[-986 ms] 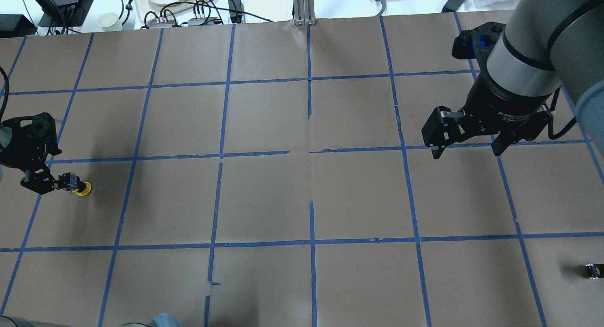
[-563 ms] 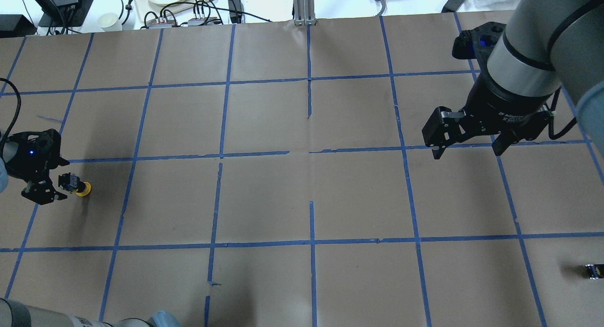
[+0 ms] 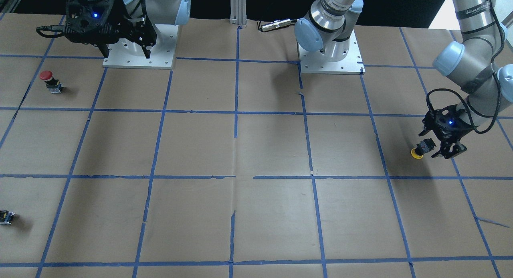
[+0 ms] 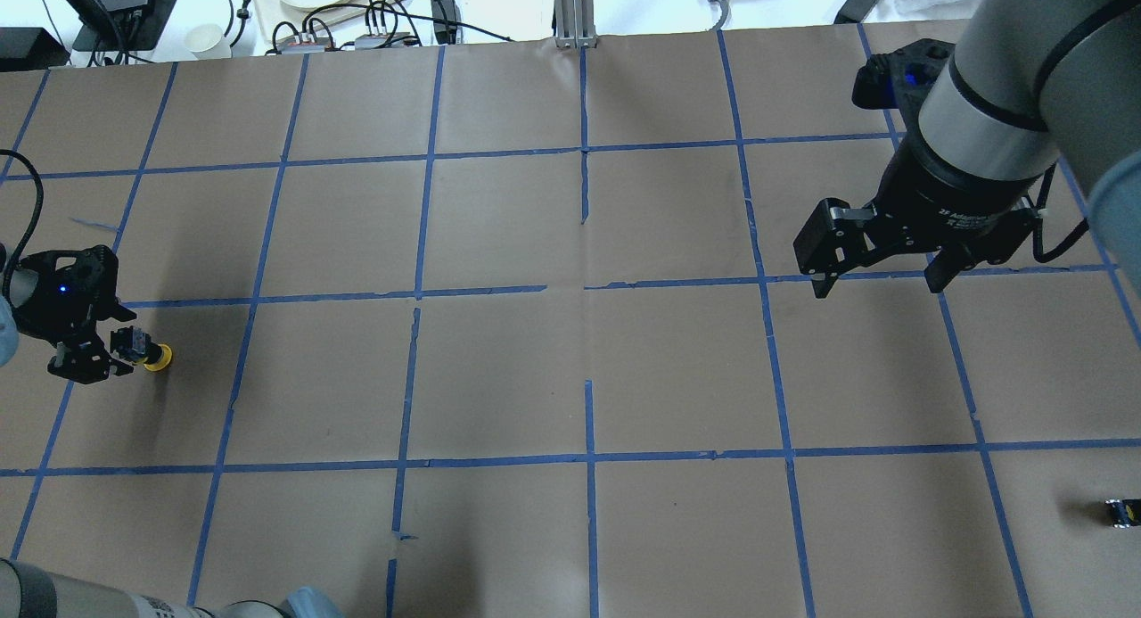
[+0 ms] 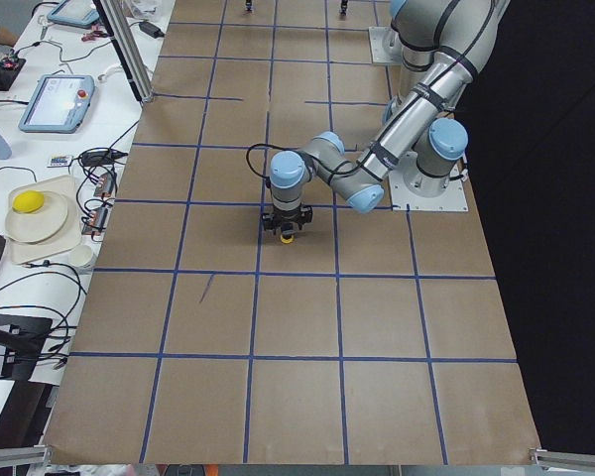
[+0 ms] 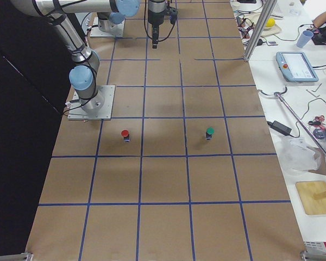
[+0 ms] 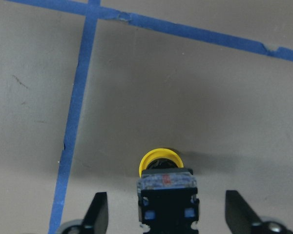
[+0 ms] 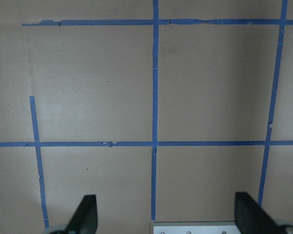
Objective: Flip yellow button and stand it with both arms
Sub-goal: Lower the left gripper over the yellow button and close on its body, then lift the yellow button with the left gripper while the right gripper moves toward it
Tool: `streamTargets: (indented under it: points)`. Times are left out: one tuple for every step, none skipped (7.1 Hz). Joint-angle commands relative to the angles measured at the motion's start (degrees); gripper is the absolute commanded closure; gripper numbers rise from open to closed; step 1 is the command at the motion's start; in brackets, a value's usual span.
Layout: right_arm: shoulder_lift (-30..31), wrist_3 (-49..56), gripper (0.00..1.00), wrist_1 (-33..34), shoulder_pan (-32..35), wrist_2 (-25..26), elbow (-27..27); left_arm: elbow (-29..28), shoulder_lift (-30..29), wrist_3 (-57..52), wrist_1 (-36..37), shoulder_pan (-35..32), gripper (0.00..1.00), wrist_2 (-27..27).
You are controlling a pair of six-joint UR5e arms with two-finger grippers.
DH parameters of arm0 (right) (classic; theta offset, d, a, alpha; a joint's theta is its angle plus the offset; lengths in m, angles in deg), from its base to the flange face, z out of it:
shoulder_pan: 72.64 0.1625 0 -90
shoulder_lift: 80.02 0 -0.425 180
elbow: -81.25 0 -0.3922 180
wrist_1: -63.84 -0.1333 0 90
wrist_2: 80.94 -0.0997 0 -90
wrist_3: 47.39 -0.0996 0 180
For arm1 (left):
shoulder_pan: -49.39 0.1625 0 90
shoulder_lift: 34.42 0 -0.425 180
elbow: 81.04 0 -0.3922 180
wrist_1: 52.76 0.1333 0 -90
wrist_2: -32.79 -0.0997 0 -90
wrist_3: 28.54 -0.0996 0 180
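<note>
The yellow button [image 4: 147, 354] is on the table at the far left, tipped over with its yellow cap [image 7: 158, 160] pointing away from my left gripper and its grey base towards the wrist camera. It also shows in the front view [image 3: 421, 149] and in the left view [image 5: 287, 236]. My left gripper [image 4: 109, 345] is open, and its fingers [image 7: 100, 214] stand on either side of the button's black body without touching it. My right gripper [image 4: 882, 284] is open and empty, high above the table's right half, far from the button.
A red-capped button [image 3: 46, 76] stands near the right arm's base plate [image 3: 138, 59]. A green-capped button stands farther out on the table's right half. Cables, a cup and a plate lie beyond the far edge [image 4: 312, 12].
My left gripper, which was wide open, has begun to close around the button's body. The button stays where it was. The right arm has barely moved.
</note>
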Motion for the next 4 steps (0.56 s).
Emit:
streamTargets:
  points:
    - [-0.06,-1.64,0.0,2.69,0.04,-0.02,-0.64,0.09,0.08,1.15,-0.16,0.0,0.33,-0.06]
    - [-0.24,-5.58,0.0,3.75,0.04,-0.37,-0.65,0.18,0.08,0.88,-0.33,0.0,0.51,-0.06]
    - [-0.33,-10.05,0.0,4.02,0.04,-7.25,-0.91,0.09,0.16,0.53,-0.33,0.0,0.68,-0.06]
    - [-1.11,-13.49,0.0,4.72,0.04,-10.97,-2.04,0.0,0.34,0.53,-0.42,0.0,0.76,-0.15]
